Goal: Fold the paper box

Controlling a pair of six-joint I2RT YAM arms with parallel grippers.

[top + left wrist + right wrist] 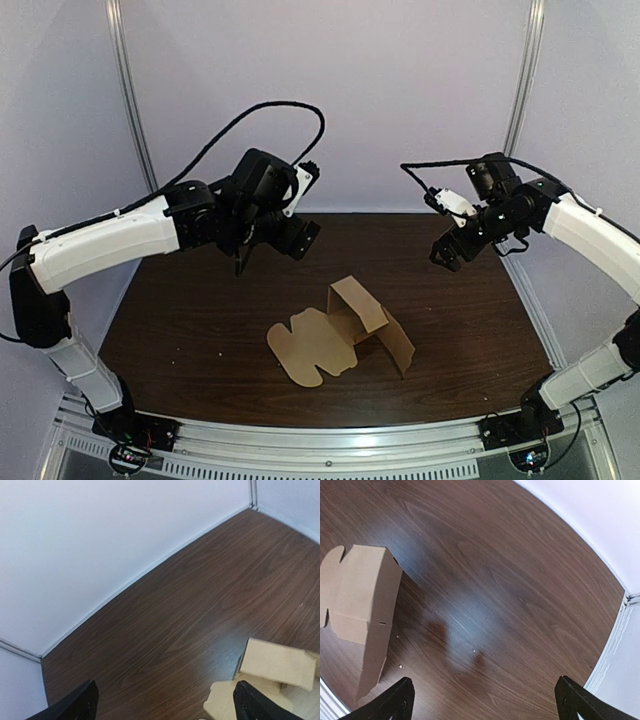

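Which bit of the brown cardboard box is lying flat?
The wavy-edged flap at the box's left end lies flat on the dark wooden table; the other panels stand up, folded.

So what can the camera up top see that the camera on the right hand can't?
Only the top camera sees the whole left arm and right arm, with the left hand and right hand up above the table, and the metal rail at the near edge. Only the right wrist camera sees its own black fingertips up close and tiny pale specks on the wood. Both see the brown paper box, partly folded, the dark wooden table and the white wall.
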